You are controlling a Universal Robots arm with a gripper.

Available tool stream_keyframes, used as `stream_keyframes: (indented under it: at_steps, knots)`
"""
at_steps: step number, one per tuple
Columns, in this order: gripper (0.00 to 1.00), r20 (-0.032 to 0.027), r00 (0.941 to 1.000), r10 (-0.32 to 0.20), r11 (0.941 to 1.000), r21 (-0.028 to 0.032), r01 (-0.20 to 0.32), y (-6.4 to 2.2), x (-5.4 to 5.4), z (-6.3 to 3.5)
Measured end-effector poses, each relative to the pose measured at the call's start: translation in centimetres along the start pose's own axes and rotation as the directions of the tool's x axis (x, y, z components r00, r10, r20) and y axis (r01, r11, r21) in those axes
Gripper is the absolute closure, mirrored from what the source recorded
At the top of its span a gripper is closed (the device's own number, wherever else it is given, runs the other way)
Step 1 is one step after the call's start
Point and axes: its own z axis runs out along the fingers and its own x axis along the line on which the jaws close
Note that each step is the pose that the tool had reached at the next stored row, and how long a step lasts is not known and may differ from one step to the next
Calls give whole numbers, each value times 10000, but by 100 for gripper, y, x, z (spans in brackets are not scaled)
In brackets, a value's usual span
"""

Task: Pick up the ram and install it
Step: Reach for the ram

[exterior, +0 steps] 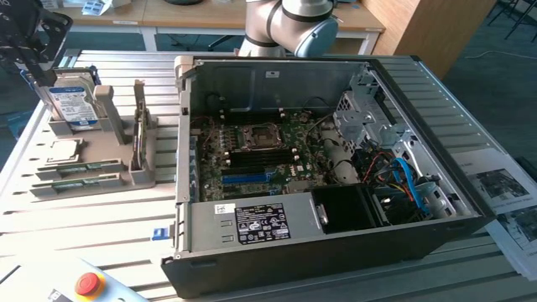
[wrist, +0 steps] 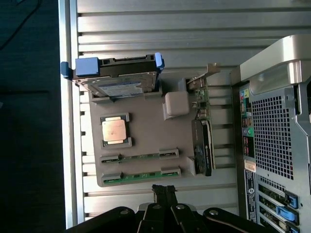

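Observation:
Two green ram sticks lie side by side in slots of the grey holder, one beside the other. Which of them is the task's ram I cannot tell. My gripper hangs high above the holder with its dark fingers pressed together and nothing between them. In the exterior view the gripper shows as a black shape at the far left, over the holder's hard-drive end. The open computer case lies beside the holder, and black memory slots sit on its motherboard.
The holder also carries an upright hard drive, a CPU and an expansion card. A red stop button sits at the table's front. Papers lie on the exterior view's right.

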Motion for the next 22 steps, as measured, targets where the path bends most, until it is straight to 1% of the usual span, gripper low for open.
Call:
stream_keyframes:
  at_steps: [6,9,19,22]
  knots:
    - [90,0,10000,0,10000,0,0,0,0,0]
    - [90,0,10000,0,10000,0,0,15,5,1]
    - [90,1,10000,0,10000,2,0,115,23,11]
    - [90,0,10000,0,10000,5,0,160,28,16]
